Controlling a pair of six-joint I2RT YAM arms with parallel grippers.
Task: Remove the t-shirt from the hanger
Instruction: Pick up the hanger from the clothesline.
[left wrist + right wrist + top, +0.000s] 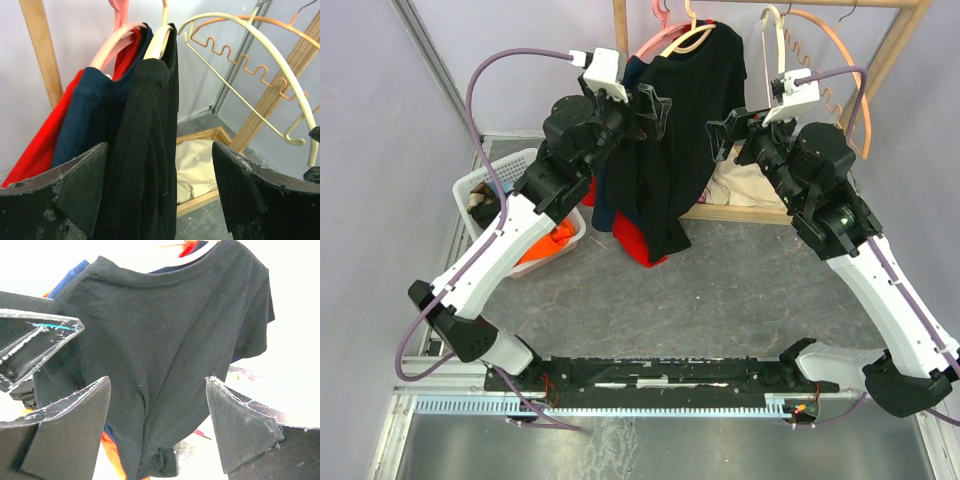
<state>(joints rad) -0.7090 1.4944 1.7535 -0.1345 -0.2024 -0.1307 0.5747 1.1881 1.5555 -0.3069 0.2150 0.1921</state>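
Observation:
A black t-shirt (680, 140) hangs on a cream hanger (692, 38) from the wooden rack's rail. It also shows in the left wrist view (150, 150) and the right wrist view (160, 340). Behind it hang a navy shirt (90, 115) and a red shirt (45, 145) on a pink hanger (117, 35). My left gripper (655, 110) is open, its jaws either side of the black shirt's left shoulder edge (157, 195). My right gripper (725, 133) is open, close to the shirt's right side, jaws not touching the cloth (157, 425).
Empty cream (250, 45) and orange (240, 55) hangers hang to the right on the wooden rack (890, 55). Cream cloth (200, 165) lies on the rack's base. A white basket (485, 190) with orange cloth stands at the left. Grey floor lies in front.

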